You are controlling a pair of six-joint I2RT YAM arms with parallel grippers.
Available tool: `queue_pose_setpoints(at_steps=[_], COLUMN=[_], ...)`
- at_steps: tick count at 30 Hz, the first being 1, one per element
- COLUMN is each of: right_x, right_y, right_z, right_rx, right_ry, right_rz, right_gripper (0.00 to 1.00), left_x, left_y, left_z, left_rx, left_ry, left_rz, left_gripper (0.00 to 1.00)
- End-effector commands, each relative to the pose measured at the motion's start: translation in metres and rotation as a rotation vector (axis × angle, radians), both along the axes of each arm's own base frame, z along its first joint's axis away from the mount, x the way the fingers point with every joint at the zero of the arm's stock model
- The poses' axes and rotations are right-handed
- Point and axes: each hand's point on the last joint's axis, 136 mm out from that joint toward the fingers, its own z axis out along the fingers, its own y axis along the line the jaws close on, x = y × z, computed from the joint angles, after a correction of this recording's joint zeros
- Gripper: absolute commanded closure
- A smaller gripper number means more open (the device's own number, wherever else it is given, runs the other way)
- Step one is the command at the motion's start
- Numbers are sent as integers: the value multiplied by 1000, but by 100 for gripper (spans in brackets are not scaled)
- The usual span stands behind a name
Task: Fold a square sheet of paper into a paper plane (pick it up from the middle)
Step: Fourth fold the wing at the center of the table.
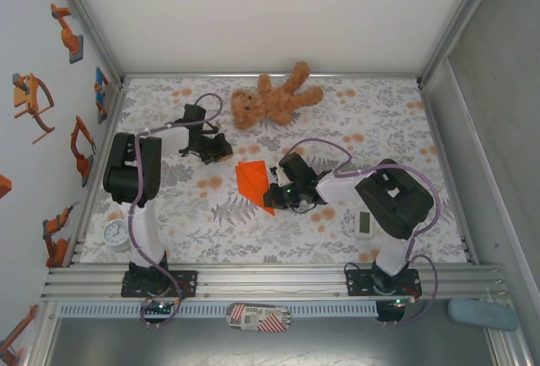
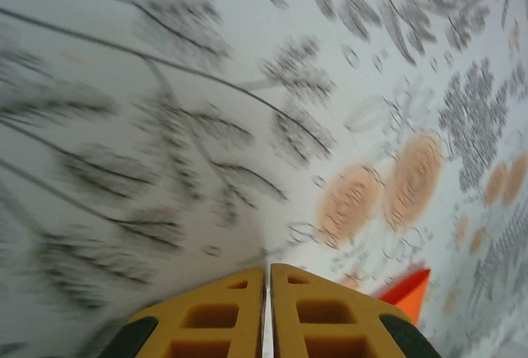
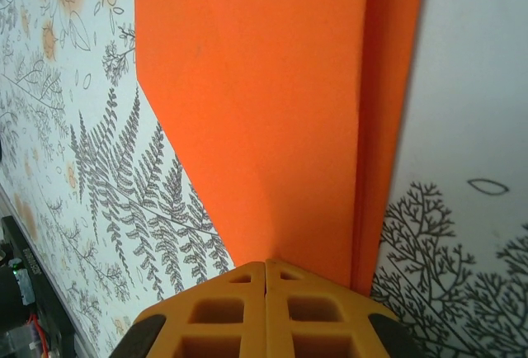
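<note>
The square sheet of paper is bright orange and lies folded to a narrower pointed outline on the flowered cloth in mid-table. My right gripper is at its lower right edge. In the right wrist view the yellow fingers are shut, and the right gripper has its tips down on the paper, next to a layered fold along the right side. My left gripper is just up and left of the sheet. It is nearly shut over bare cloth with nothing between its fingers. An orange corner shows to its right.
A brown teddy bear lies at the back centre. A small white rectangular gadget sits beside the right arm, and a round white dial is near the left arm's base. Walls close in the left, back and right.
</note>
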Motion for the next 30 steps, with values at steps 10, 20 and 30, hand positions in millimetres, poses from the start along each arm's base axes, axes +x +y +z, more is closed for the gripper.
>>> queue_pose_setpoints(at_steps=[10,20,30], right_x=[-40,-37,-43], right_y=[-45,-42,-44], right_z=[-49,-42,-33], right_rx=[-224,-202,-153], right_ry=[190,166,142], right_rz=[-23,-21,-21], right_gripper=[100,100,100], left_x=[-55,-79,-91], left_y=[-37,-76,-50], left_z=[58,11,-34], left_rx=[-43,-6,161], left_ry=[-162,-73,36], left_rz=[-8,-66,-35], left_gripper=[85,86,87])
